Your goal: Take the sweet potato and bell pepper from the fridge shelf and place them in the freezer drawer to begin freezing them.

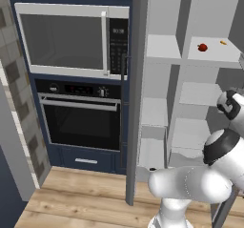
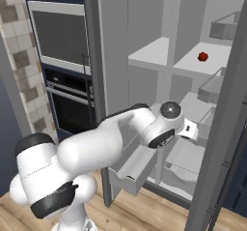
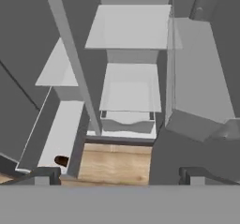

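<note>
1. Claw [image 3: 117, 174] tips stand wide apart at the bottom of the hand view with nothing between them; they look down over the open fridge interior and the wood floor [image 3: 115, 164].
2. At far left in the left base view a tiled wall [image 1: 19, 103] stands beside dark navy cabinetry that holds a microwave [image 1: 71, 38], with a black oven [image 1: 81, 115] under it and a navy drawer with a silver handle [image 1: 86, 161] lowest of all.
3. Right of the oven, the fridge door [image 1: 136, 93] is swung open and shows edge-on, a tall grey slab between the cabinetry and the fridge interior.
4. The freezer drawer [image 3: 56, 134] is pulled out at the lower left of the fridge; in the hand view the sweet potato [image 3: 61, 160] lies inside it near the front end, just beside the left claw tip.
5. A vertical divider [image 3: 70, 59] splits the interior, with narrower grey shelves and a bin [image 3: 129, 120] stacked to its right.
6. The fridge shelf [image 1: 214, 53] is the uppermost panel; the bell pepper [image 1: 202, 47] sits on its right half, and a tiny orange sliver [image 1: 223, 43] lies near it further right. In the right base view the pepper [image 2: 202, 56] rests alone on that same panel, well above the arm.
7. The arm's white wrist [image 2: 166, 123] hangs in front of the lower shelves, between the pepper above and the drawer [image 2: 132, 169] below.
8. At far right, rimmed door bins [image 2: 224, 27] jut toward the shelf.
</note>
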